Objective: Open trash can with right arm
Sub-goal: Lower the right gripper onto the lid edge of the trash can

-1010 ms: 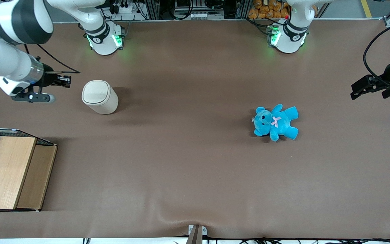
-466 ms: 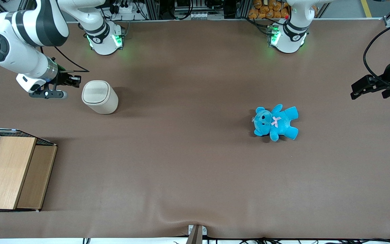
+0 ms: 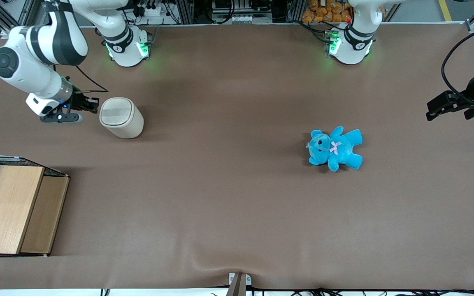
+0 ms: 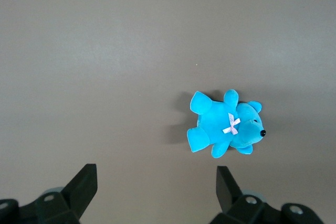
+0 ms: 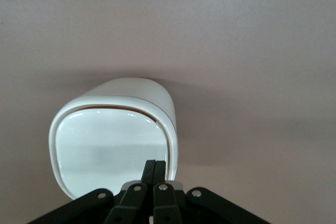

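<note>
The cream-beige trash can [image 3: 121,117] stands upright on the brown table toward the working arm's end, its rounded-square flip lid [image 3: 116,112] down. My right arm's gripper [image 3: 93,105] is shut and empty, its tips right at the lid's edge on the side away from the teddy. In the right wrist view the two fingers are pressed together [image 5: 155,165] over the lid's rim, with the trash can [image 5: 116,132] just past them and a thin dark seam along the lid's edge.
A blue teddy [image 3: 335,148] lies toward the parked arm's end and also shows in the left wrist view [image 4: 224,125]. A wooden box with wire mesh [image 3: 12,207] stands nearer the front camera than the trash can, at the table's edge.
My right arm has swung in toward the trash can; the gripper moved from well apart from it to right at the lid's edge. The can and teddy have not moved.
</note>
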